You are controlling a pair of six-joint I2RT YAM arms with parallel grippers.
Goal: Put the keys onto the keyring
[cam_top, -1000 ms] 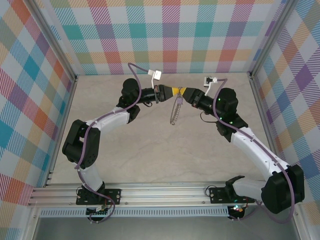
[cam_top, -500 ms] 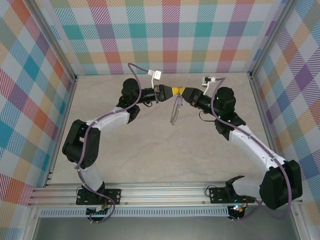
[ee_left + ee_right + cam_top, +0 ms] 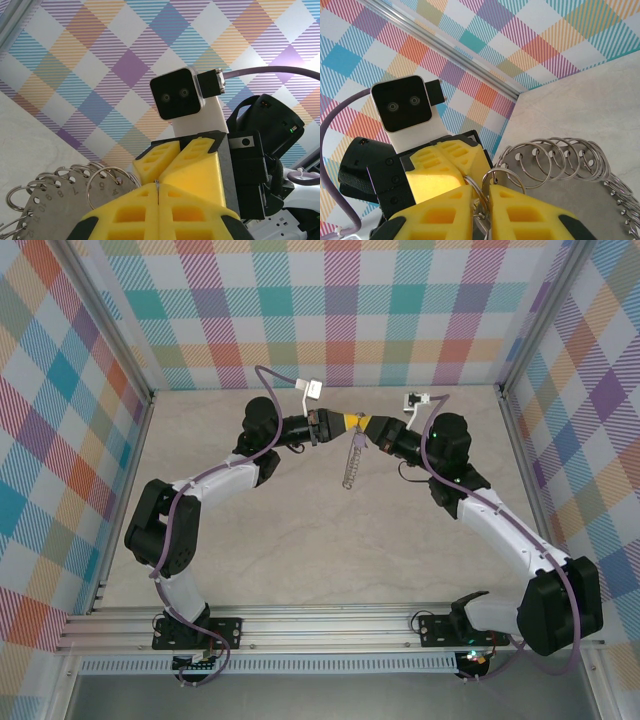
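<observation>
The bench (image 3: 330, 550) is a pale beige slab with faint marbling. Checked panels (image 3: 340, 310) wall it on the left, far and right sides, with aluminium posts (image 3: 115, 335) at the far corners. An aluminium rail (image 3: 330, 625) runs along its near edge, and the left base (image 3: 195, 630) and right base (image 3: 455, 625) are bolted there. The keyring (image 3: 350, 465) hangs over the far middle. Whether its lower end touches the bench cannot be told.
</observation>
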